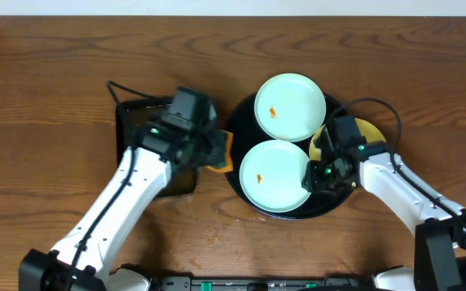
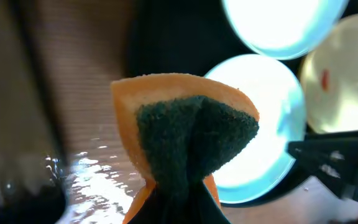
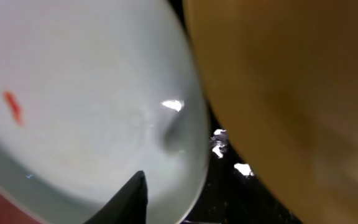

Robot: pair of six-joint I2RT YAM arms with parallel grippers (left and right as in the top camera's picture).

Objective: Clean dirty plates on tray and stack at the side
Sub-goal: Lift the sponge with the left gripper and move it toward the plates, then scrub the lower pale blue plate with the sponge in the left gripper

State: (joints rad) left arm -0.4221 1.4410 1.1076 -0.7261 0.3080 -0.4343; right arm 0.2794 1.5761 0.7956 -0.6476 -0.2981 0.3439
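The round black tray (image 1: 245, 187) holds the three dirty plates. A pale blue-white plate (image 1: 290, 107) lies at the far side and another (image 1: 275, 175) at the near side, each with an orange smear. The pale yellow plate (image 1: 368, 129) is at the right, mostly under my right arm. My left gripper (image 1: 213, 150) is shut on an orange sponge with a green scrub face (image 2: 191, 137), just left of the tray. My right gripper (image 1: 318, 174) is at the near plate's right rim. One finger (image 3: 132, 199) shows over that plate (image 3: 86, 112), and the jaws look open.
A smaller black rectangular tray (image 1: 128, 121) sits on the wooden table behind my left arm. Small drops of water lie on the wood near the front. The yellow plate (image 3: 291, 81) fills the right of the right wrist view.
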